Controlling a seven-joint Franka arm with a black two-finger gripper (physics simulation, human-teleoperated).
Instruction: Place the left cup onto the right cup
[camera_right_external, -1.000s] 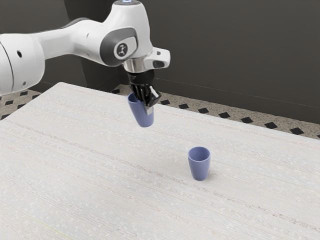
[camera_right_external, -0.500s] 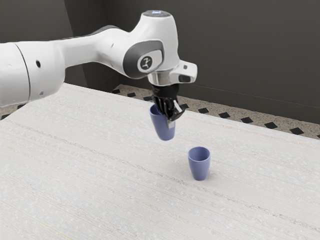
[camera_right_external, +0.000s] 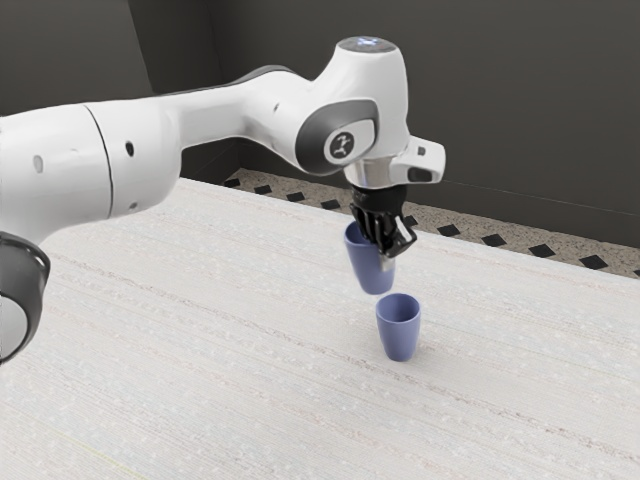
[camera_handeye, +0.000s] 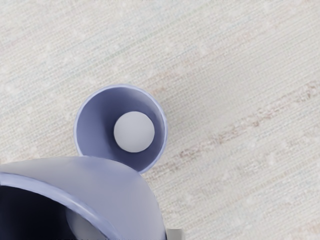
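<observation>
Exterior view, from its left: my arm comes in white and thick over the table and reaches toward the view's right. The grey cap on the last big joint carries a small white emblem. It is a round mark, too small for me to read as letters.

Below that joint hangs my gripper, black, pointing down. Its fingers are clamped on the held cup, pinching the wall at the rim on the side toward the view's right. The held cup is blue-violet and clear of the table. It is tilted, mouth up and toward the view's left, base down and toward the view's right.

Just right of and below it stands the standing cup, same colour, upright on the table, mouth open upward. The held cup's base is close above the standing cup's rim, offset a little toward the view's left, and not inside it.

Further right: bare table, then a strip of floor with dark diamond tiles, then a dark wall.

Wrist view: the held cup sits large under my hand, its dark inside visible. Beyond it is the standing cup, seen straight down its mouth, with a pale round bottom. The held cup's edge overlaps the near part of the standing cup's rim.
</observation>
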